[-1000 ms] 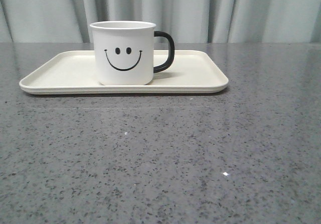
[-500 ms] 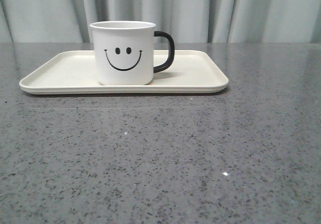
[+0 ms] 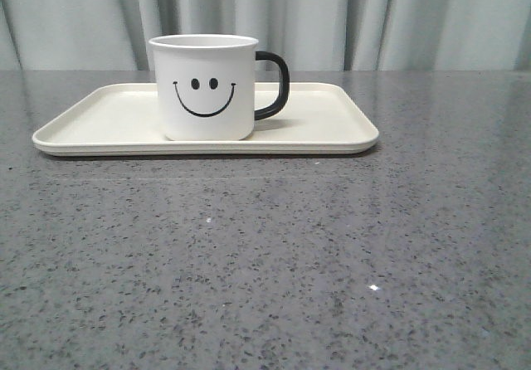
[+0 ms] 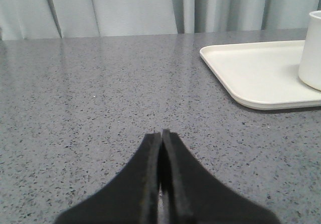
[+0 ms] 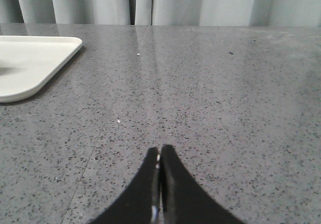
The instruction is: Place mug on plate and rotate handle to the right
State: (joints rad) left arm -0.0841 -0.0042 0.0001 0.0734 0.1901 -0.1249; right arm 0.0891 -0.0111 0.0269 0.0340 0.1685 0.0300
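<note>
Black, tapered end effector fingers

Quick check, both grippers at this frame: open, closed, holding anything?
Left gripper: closed, empty, clear of the plate.
Right gripper: closed, empty, over bare table.

Table: grey speckled stone, lying under and ahead of both pincers.
Curtain: pale, pleated, hanging beyond the table's far edge.
</note>
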